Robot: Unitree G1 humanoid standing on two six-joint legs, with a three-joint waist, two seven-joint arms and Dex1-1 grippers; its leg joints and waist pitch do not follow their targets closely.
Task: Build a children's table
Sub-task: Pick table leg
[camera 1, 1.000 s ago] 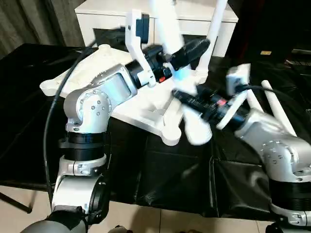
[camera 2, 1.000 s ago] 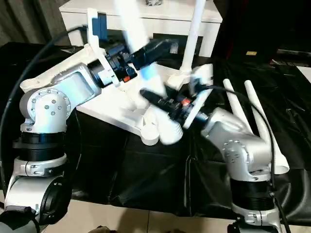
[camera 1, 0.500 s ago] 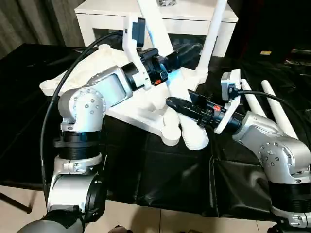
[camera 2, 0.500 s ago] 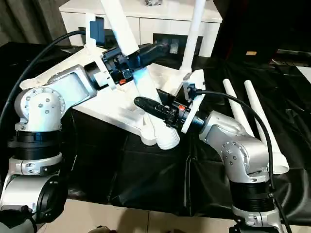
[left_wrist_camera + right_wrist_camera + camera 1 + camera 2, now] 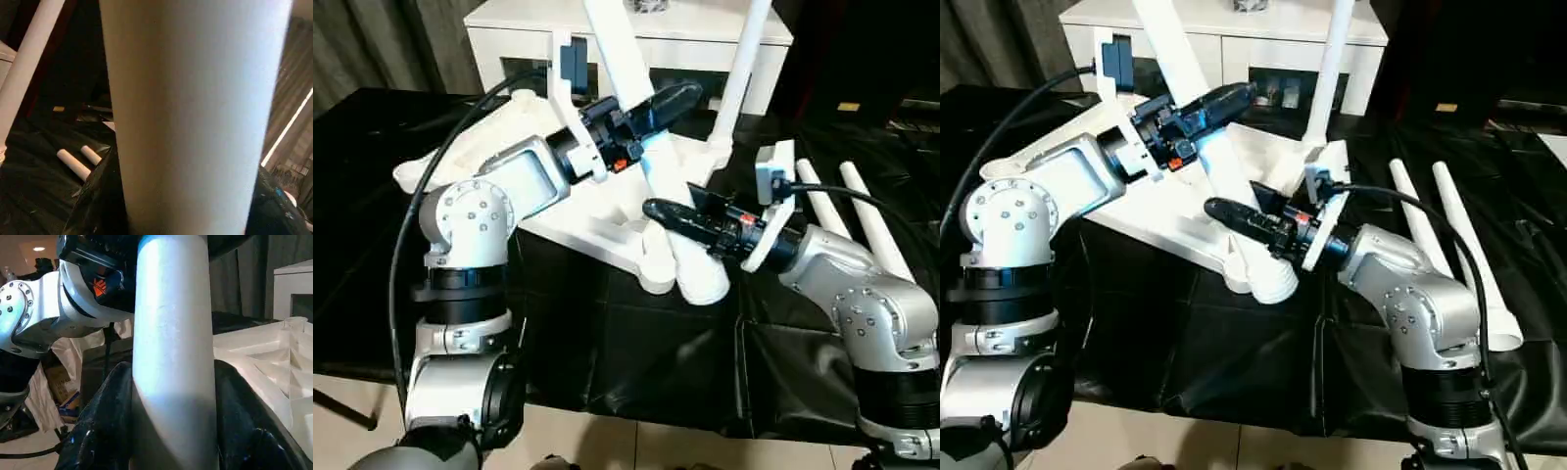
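White plastic leg [image 5: 646,157] leans over the upturned tabletop [image 5: 489,147] on the black-draped bench [image 5: 372,274], right gripper [image 5: 671,213] clamped low, left gripper [image 5: 656,103] closing higher up, so square its flared foot [image 5: 703,284] to the near corner socket [image 5: 651,269] before pushing.

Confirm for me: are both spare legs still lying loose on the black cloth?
Yes, two spare legs lie side by side on the black cloth.
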